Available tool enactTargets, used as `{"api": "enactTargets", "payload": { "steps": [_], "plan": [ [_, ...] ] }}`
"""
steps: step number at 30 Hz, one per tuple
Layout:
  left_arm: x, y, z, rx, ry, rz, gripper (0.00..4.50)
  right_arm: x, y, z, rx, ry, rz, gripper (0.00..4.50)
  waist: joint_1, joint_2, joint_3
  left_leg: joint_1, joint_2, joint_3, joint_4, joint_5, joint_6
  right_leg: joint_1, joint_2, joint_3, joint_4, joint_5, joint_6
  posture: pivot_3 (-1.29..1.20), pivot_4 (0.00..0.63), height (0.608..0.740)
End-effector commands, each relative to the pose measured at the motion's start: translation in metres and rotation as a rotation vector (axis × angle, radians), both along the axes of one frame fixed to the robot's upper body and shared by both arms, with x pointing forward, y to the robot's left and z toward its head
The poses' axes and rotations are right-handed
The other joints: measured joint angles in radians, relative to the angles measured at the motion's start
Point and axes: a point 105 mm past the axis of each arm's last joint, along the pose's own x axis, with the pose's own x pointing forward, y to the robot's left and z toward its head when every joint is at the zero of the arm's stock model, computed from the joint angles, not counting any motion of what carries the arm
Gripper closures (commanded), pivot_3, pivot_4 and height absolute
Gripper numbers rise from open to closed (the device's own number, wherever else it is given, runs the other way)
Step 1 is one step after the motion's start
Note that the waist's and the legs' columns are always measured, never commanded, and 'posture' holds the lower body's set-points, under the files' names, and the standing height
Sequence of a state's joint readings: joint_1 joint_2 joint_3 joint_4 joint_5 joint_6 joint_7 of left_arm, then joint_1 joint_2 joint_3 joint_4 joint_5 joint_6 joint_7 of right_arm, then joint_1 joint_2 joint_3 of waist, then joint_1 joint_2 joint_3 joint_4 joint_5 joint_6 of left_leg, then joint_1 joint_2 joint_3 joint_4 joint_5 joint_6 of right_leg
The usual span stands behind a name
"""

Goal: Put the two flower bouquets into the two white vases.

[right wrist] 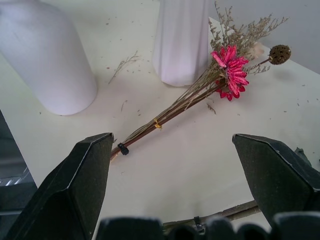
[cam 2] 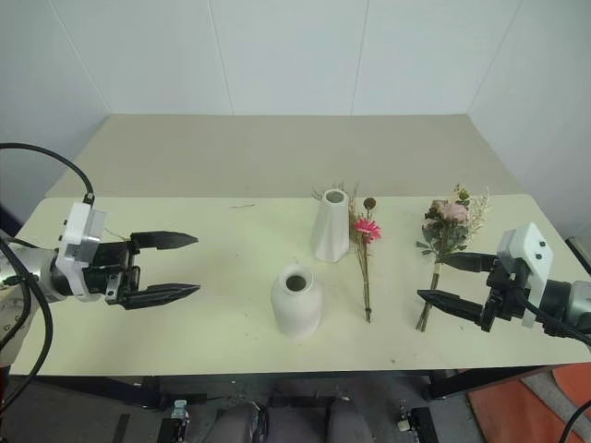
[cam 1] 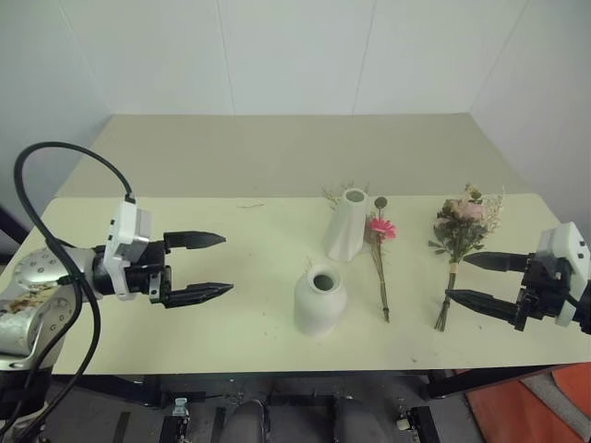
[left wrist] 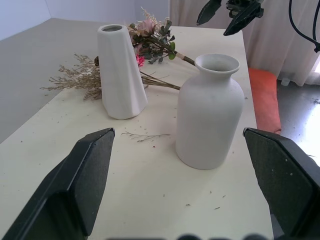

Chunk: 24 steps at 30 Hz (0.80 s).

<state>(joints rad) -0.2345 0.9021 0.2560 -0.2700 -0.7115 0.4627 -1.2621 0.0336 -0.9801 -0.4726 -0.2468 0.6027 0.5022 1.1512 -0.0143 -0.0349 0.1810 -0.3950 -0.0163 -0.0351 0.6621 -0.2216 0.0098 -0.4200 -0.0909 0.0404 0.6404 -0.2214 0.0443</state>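
A: White ceramic, both of them: the tall vase (cam 1: 347, 224) stands on the table (cam 1: 185, 277), and the round vase (cam 1: 319, 299) sits just in front of it, nearer the robot. Both mouths look empty.

B: And the flowers?

A: The gerbera bunch (cam 1: 379, 263) lies flat just beside the tall vase, stems toward the robot. The rose bunch (cam 1: 459, 242) lies further out from the tall vase, on the same side, also flat.

B: The grippers?

A: The right gripper (cam 1: 478, 279) is spread wide and holds nothing; its fingers straddle the lower stems of the rose bunch. The left gripper (cam 1: 203, 268) is wide open too, empty, well apart from the vases on the other side.

B: So nothing is done yet.

A: I'd say the first pickup is in hand. The right gripper needs to close on the stems, lift, tip the bunch upright and steer it into a mouth.
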Motion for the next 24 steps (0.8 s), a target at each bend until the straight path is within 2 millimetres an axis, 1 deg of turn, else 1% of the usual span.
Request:
{"api": "enactTargets", "payload": {
  "steps": [1,8,11,13,18,21,24],
  "plan": [
    [-0.001,0.0,0.01,0.003,-0.035,-0.017,0.02,-0.001,-0.001,0.01,-0.019,-0.053,0.009,0.0,0.0,0.0,0.0,0.0,0.0,0.0,0.0,0.0,0.0,0.0,0.0,0.0,0.0,0.0,0.0,0.0,0.15,0.74],
    [-0.001,-0.001,0.011,0.003,-0.036,-0.025,0.02,0.002,-0.003,0.011,-0.022,-0.039,-0.015,0.0,0.0,0.0,0.0,0.0,0.0,0.0,0.0,0.0,0.0,0.0,0.0,0.0,0.0,0.0,0.0,0.0,0.15,0.74],
    [0.002,-0.002,0.012,0.002,-0.04,-0.027,0.02,0.016,-0.013,0.008,-0.086,0.028,-0.148,0.0,-0.001,0.0,0.0,0.0,0.0,0.0,0.0,0.0,0.0,0.0,0.0,0.001,0.0,0.0,0.0,0.0,0.15,0.74],
    [0.002,-0.002,0.013,0.004,-0.041,-0.033,0.02,0.022,-0.018,0.007,-0.102,0.123,-0.231,0.0,-0.003,0.0,0.0,0.0,0.0,0.001,0.0,0.0,0.0,0.0,0.0,0.001,0.0,0.0,0.0,0.0,0.15,0.74],
    [0.004,-0.002,0.014,0.006,-0.043,-0.042,0.02,0.03,-0.014,0.012,-0.071,0.356,-0.353,0.0,-0.004,0.0,0.0,0.0,0.001,0.001,0.0,0.0,0.0,-0.001,0.001,0.001,0.0,0.0,-0.001,0.0,0.15,0.74],
    [0.004,-0.003,0.015,0.004,-0.044,-0.05,0.02,0.042,-0.02,0.006,-0.085,0.536,-0.51,0.0,-0.007,0.0,0.0,-0.001,0.0,0.002,0.0,0.0,0.0,-0.002,0.0,0.001,-0.001,0.001,-0.001,0.0,0.15,0.74],
    [0.005,-0.004,0.015,0.004,-0.044,-0.062,0.02,0.053,-0.024,-0.003,-0.104,0.664,-0.619,0.0,-0.006,0.0,0.0,-0.002,0.001,0.002,0.0,0.0,0.0,-0.003,0.0,0.001,-0.001,0.001,-0.001,0.0,0.15,0.74]
  ]
}}
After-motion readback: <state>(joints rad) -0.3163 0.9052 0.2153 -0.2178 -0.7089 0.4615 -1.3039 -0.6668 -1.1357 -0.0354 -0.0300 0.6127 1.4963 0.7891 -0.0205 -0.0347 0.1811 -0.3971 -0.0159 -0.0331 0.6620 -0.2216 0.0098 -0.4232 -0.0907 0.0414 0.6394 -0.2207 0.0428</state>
